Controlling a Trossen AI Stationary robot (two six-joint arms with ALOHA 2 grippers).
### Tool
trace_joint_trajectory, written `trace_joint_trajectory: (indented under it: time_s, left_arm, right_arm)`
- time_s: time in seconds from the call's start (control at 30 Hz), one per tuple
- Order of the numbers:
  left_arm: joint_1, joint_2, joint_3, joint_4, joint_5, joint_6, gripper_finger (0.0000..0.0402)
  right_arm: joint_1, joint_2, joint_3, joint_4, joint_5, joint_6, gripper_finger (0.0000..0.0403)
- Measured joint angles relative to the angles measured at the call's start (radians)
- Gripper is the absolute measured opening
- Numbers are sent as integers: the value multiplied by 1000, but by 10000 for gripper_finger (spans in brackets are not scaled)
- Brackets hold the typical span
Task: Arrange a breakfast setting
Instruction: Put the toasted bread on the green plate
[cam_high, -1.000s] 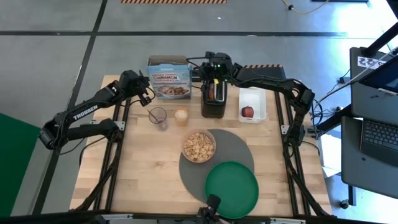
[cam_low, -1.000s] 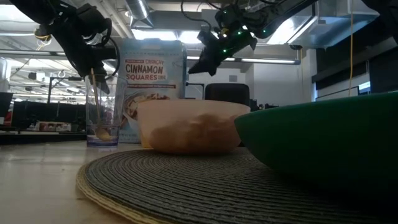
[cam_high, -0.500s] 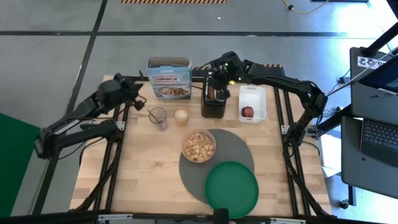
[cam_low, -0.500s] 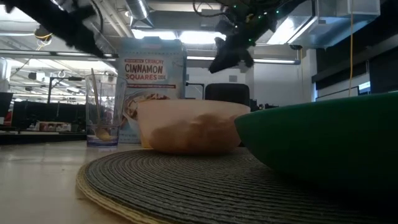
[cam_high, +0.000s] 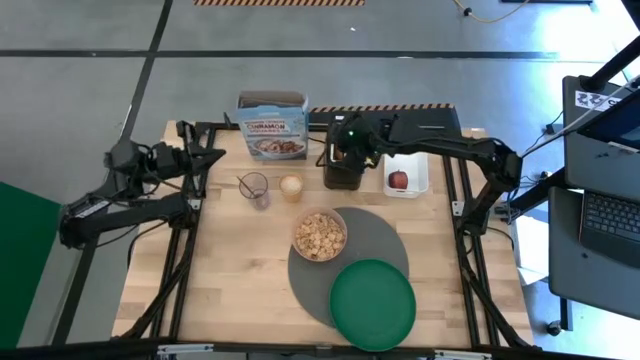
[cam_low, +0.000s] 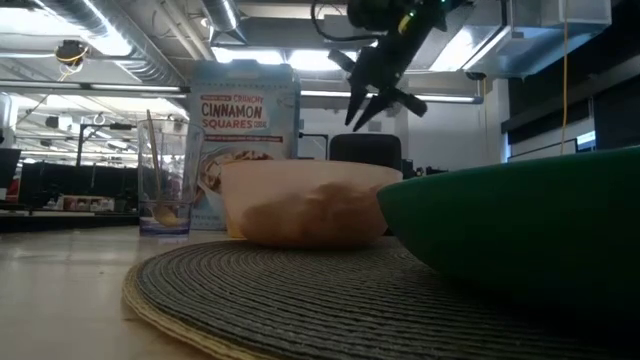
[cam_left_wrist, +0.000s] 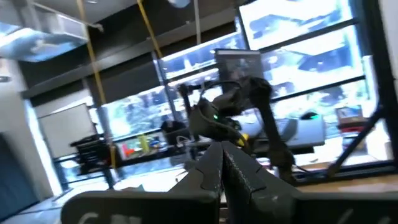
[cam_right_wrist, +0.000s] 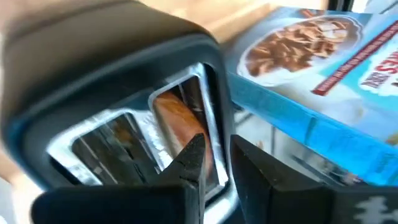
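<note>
A grey placemat (cam_high: 385, 240) lies at the table's middle. On it sit a pinkish bowl (cam_high: 319, 235) of cereal and a green plate (cam_high: 372, 303). The spoon (cam_low: 155, 150) leans inside a clear glass (cam_high: 254, 188). A red apple (cam_high: 398, 180) lies in the white tray (cam_high: 408, 150). A brown bagel (cam_right_wrist: 177, 118) stands in a slot of the black toaster (cam_high: 340, 178). My right gripper (cam_right_wrist: 214, 152) hangs above the toaster, fingers slanting down with a narrow gap and nothing between them. My left gripper (cam_left_wrist: 222, 163), shut and empty, is drawn back at the table's left edge (cam_high: 205, 157).
A blue cereal box (cam_high: 272, 125) stands at the far edge, left of the toaster. A small cup with a tan filling (cam_high: 291, 187) stands beside the glass. Bare wood stretches over the table's near left (cam_high: 220, 280).
My left gripper has pulled away from above the glass toward the table's left edge, rising and tipping its fingers up to about level. My right gripper has come from the toaster's far side to right above it, rolling about its own axis. Nothing on the table has moved.
</note>
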Motion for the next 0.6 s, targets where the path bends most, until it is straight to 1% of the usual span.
trace_joint_trajectory:
  time_s: [0.1,0.27,0.4,0.6]
  left_arm:
    - [-23,25,-19,7,1,14,0]
    - [-42,70,-21,45,-11,54,0]
    - [-54,92,-20,93,-11,73,0]
    - [-67,124,-20,112,-10,102,0]
  right_arm:
    - [6,0,0,12,63,-56,62]
    - [7,0,0,-26,179,-178,62]
    - [8,1,0,-19,173,-231,62]
    - [8,36,0,0,180,-273,62]
